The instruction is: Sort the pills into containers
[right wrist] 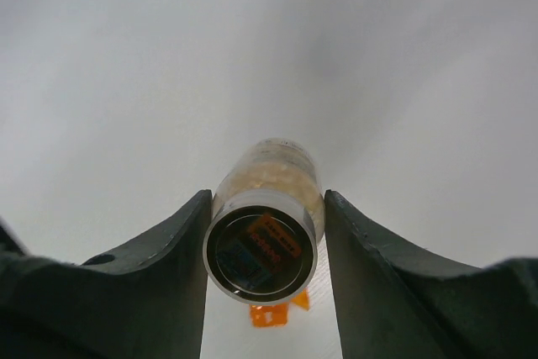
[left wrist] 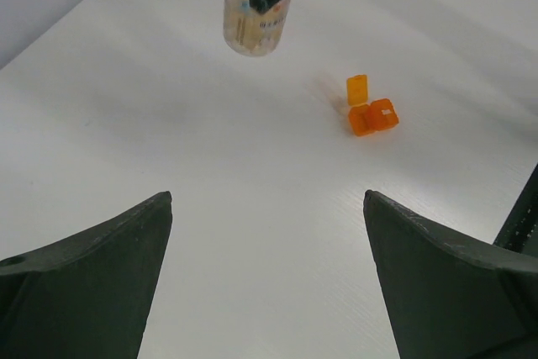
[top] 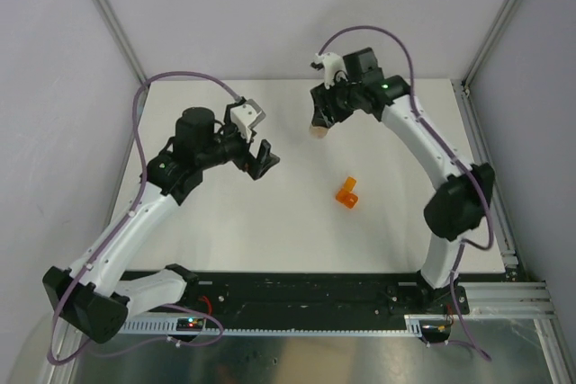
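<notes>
Pills (right wrist: 269, 170) inside vial (right wrist: 265, 233). Vial clamped in right gripper (top: 322, 123), raised over far middle of table (top: 225, 231). Box (top: 347, 192) on table, nearer and slightly right of vial, one lid up. Left gripper (top: 263, 161) spread wide, empty, left of both. Cap on or off: cannot tell, so check it first. Bring vial low over open cell and tilt slowly. Pellets tiny, cell small, spill likely.

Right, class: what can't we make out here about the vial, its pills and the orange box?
Left wrist view: the vial loses its top to the upper edge and the right gripper.
Right wrist view: the pills are a tan blur behind the vial wall, uncountable.
Right wrist view: the orange two-cell box sits mostly behind the vial; elsewhere too small to show contents.
</notes>
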